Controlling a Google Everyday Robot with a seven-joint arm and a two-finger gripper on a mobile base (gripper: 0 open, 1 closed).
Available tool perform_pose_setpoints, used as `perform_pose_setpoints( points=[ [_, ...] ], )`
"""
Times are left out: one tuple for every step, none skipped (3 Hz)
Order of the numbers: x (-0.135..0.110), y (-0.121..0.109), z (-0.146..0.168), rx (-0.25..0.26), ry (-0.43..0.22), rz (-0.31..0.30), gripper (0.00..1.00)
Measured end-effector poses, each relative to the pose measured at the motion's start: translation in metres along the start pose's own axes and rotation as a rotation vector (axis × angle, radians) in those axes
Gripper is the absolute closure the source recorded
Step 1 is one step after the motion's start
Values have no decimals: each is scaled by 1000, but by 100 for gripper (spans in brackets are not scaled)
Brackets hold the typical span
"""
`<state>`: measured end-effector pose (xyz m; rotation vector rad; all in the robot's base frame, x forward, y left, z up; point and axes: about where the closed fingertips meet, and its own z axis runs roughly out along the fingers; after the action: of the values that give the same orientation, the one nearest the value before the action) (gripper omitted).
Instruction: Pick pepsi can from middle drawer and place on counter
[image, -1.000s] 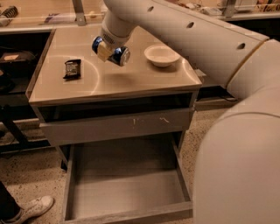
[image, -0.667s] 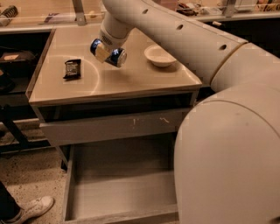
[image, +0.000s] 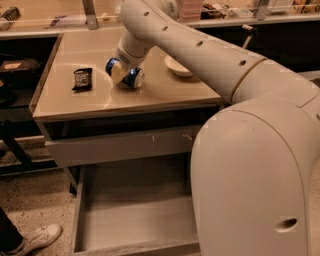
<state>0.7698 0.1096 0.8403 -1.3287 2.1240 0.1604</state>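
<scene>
The pepsi can (image: 131, 76), blue with silver ends, lies tilted on its side between the fingers of my gripper (image: 123, 74), low over the beige counter (image: 150, 95), just right of the counter's middle. I cannot tell whether the can touches the surface. A pale fingertip (image: 118, 74) crosses the can's front. The middle drawer (image: 135, 220) is pulled open below, with a bare grey floor and nothing in it. My arm comes in from the right and covers the drawer's right side.
A black snack packet (image: 82, 79) lies on the counter left of the can. A white bowl (image: 176, 66) sits to the can's right. A closed grey drawer front (image: 120, 146) sits under the counter. A person's white shoe (image: 36, 238) stands at bottom left.
My gripper has come down toward the counter top with the can in it, and shifted slightly left. The packet and the bowl have not moved.
</scene>
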Motion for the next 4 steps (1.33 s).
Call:
perform_pose_setpoints(
  points=[
    [8, 4, 6, -22, 5, 1, 82],
    [8, 4, 6, -22, 5, 1, 58],
    [8, 4, 6, -22, 5, 1, 35],
    [8, 4, 6, -22, 5, 1, 12]
  ],
)
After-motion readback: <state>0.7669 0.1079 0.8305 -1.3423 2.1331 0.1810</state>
